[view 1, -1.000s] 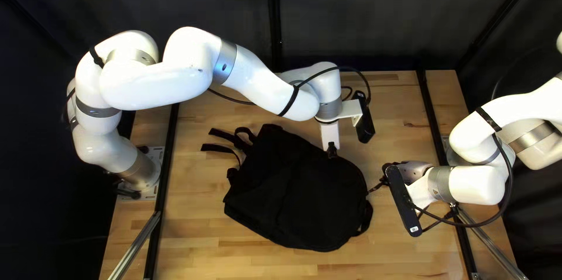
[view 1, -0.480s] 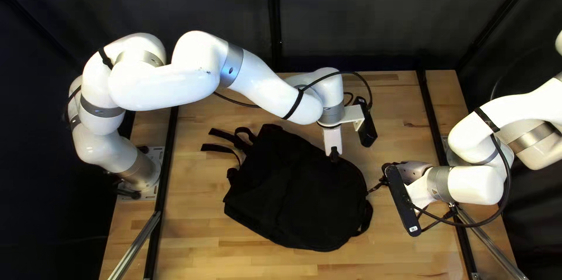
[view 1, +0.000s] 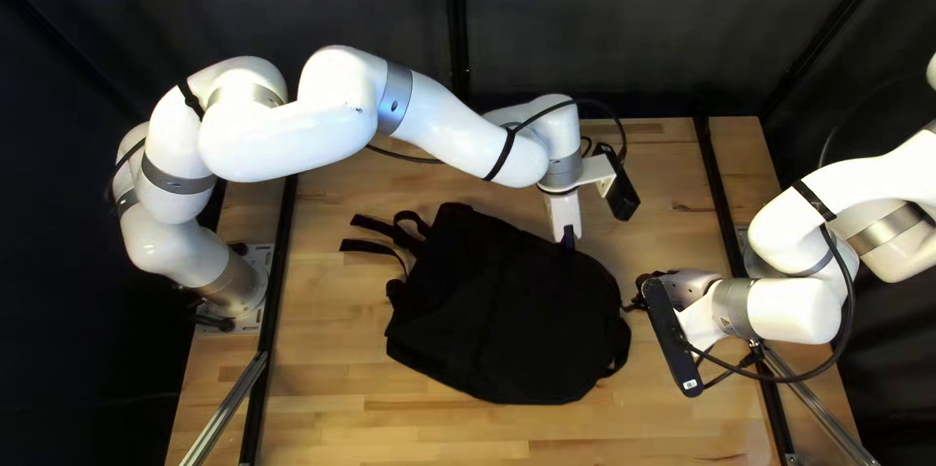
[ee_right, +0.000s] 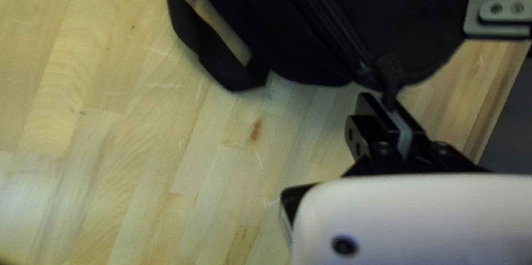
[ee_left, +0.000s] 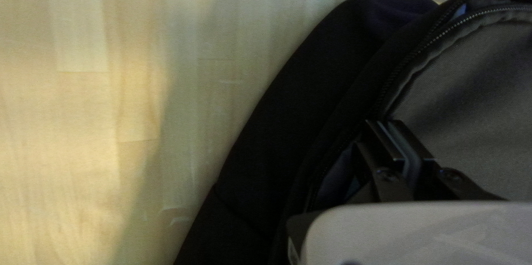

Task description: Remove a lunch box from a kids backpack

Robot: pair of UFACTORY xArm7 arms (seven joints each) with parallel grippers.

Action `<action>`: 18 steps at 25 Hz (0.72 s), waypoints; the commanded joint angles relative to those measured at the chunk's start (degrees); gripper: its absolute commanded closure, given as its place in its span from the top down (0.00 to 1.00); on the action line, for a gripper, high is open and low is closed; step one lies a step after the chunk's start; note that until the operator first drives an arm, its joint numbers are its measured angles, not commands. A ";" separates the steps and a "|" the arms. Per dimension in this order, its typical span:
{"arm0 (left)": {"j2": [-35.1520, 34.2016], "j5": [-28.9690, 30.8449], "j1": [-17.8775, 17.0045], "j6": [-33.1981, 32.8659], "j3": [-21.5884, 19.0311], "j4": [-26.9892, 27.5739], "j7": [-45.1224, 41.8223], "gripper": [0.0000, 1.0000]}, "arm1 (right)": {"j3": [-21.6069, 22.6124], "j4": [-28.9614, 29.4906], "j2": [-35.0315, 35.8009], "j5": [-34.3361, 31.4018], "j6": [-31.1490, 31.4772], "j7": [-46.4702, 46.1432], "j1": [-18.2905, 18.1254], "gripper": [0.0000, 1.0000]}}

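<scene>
Both the bag [view 1: 507,320] and the left gripper [ee_left: 381,123] have shifted right and farther off. Left's fingers look nipped on the zip [ee_left: 429,39] at the bag's far side; the right gripper [ee_right: 380,100] pinches the cord [ee_right: 390,74] at its right end. That zip gapes partway, so opening seems underway; the lunch box isn't visible, presumably inside, and lifting it out remains.

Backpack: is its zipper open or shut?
Open, at least partly: in the left wrist view the zipper has parted, and purplish lining shows beside my left gripper. How far round, I cannot tell.
</scene>
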 commanded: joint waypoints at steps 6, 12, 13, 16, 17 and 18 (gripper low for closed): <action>-0.43 0.49 0.95 1.49 1.55 2.47 -1.72 0.00 | 0.58 4.27 5.57 -1.16 -1.76 0.04 0.01 0.00; -0.90 0.11 1.81 1.07 2.04 2.07 -2.06 0.00 | 0.34 4.91 7.83 -2.06 -3.77 0.45 -0.40 0.00; -0.94 0.12 1.84 1.18 2.09 2.19 -2.16 0.00 | 0.23 5.17 8.39 -2.27 -4.22 0.49 -0.54 0.00; -1.37 0.26 1.97 1.64 2.33 2.45 -2.55 0.00 | 0.01 5.77 9.13 -2.37 -4.82 0.19 -0.67 0.00; -1.47 0.43 2.07 2.16 2.50 2.93 -2.70 0.00 | -0.11 6.27 9.53 -2.29 -4.99 -0.18 -0.68 0.00; -1.51 0.50 2.07 2.31 2.57 3.07 -2.79 0.00 | -0.19 6.48 9.75 -2.29 -5.14 -0.36 -0.70 0.00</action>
